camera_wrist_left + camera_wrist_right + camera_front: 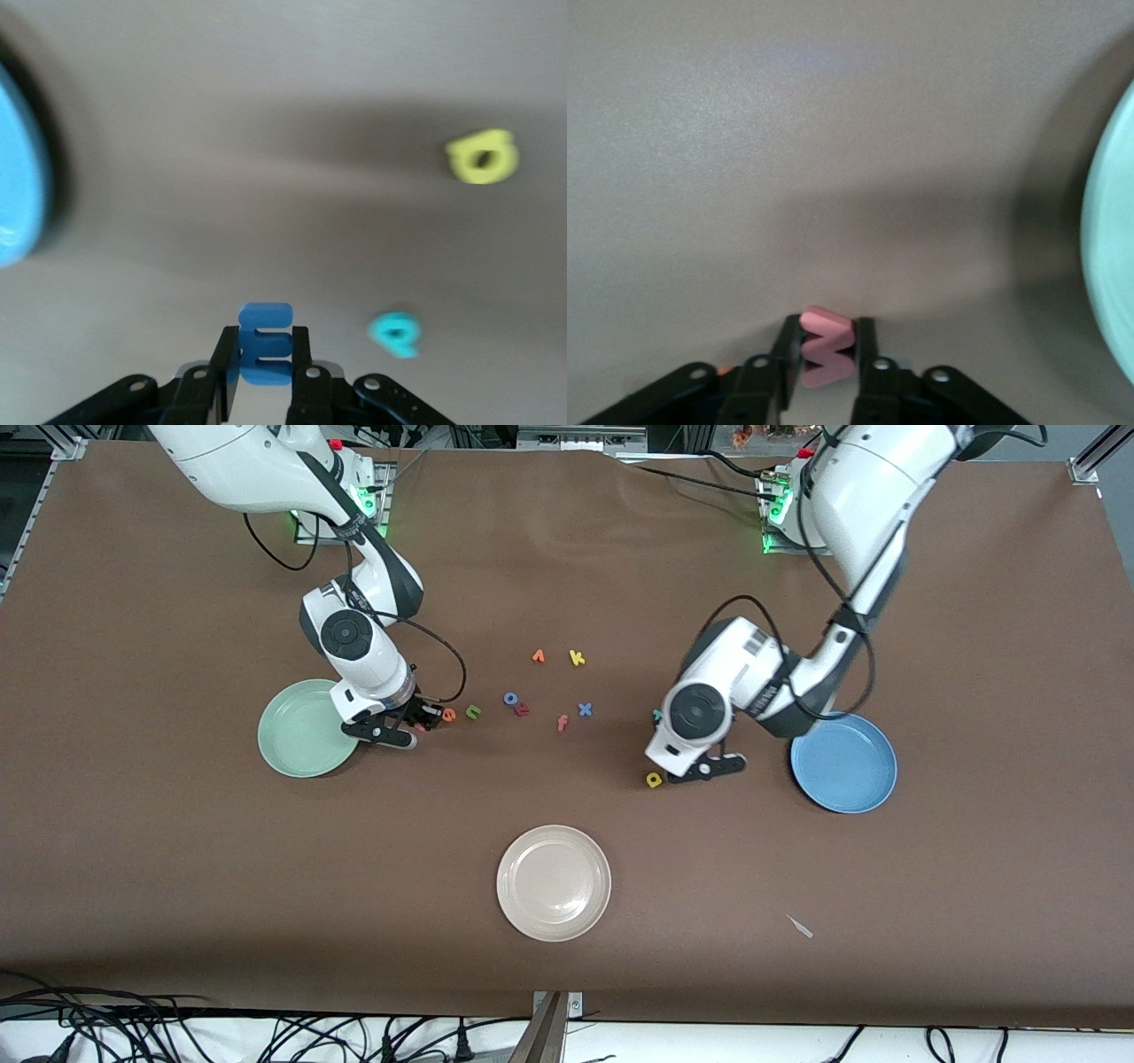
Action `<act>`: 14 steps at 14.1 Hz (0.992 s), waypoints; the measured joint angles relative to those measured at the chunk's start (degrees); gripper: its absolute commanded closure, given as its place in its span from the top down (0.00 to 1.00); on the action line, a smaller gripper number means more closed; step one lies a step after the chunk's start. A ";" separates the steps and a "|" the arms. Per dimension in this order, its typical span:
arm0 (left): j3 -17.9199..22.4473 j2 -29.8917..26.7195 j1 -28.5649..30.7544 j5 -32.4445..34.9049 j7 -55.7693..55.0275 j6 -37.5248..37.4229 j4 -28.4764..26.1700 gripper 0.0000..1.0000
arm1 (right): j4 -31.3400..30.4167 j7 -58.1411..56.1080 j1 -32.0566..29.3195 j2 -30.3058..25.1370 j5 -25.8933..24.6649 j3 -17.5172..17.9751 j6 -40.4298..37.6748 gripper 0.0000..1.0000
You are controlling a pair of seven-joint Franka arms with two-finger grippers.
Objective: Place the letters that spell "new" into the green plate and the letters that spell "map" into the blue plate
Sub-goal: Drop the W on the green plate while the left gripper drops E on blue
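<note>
Two robot arms each pick up a first letter at a brown table (567, 558), with both target plates still empty. The right gripper (828, 352), low beside the pale green plate (297, 735) on the side toward the table's middle, has its fingers pressed onto a salmon-pink w (827, 347), which lies flat between them. The left gripper (266, 359) hangs above the table near the blue plate (850, 775), pinching a blue m (265, 345) turned sideways in its jaws. By my reading, both arms are at the grasp-and-lift step; next each must carry its letter over the raised rim of its own plate and let go without dragging the neighbours. Those neighbours wait on the table: an orange e (449, 715) and green n (473, 710) just beside the right gripper, a yellow a (654, 779) and a teal p (394, 333) close by the left one. The letters are tiny, chunky foam shapes, dwarfed by the plates. A cream plate (554, 882) sits unused nearer the camera, and spare letters lie scattered mid-table.
</note>
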 measured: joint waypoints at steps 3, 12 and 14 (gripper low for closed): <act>0.23 -0.29 6.75 0.06 17.08 -3.07 0.45 0.00 | 0.15 -0.23 0.00 -0.02 -0.16 0.00 -0.01 0.13; 0.03 -3.91 20.14 4.01 40.18 4.31 -8.01 0.00 | 4.85 -20.83 -0.26 -7.26 -0.50 -8.48 -16.69 0.14; 0.01 -8.04 21.55 4.03 40.22 14.16 -16.57 0.00 | 4.59 -27.47 -0.32 -8.25 -0.49 -12.05 -17.63 0.15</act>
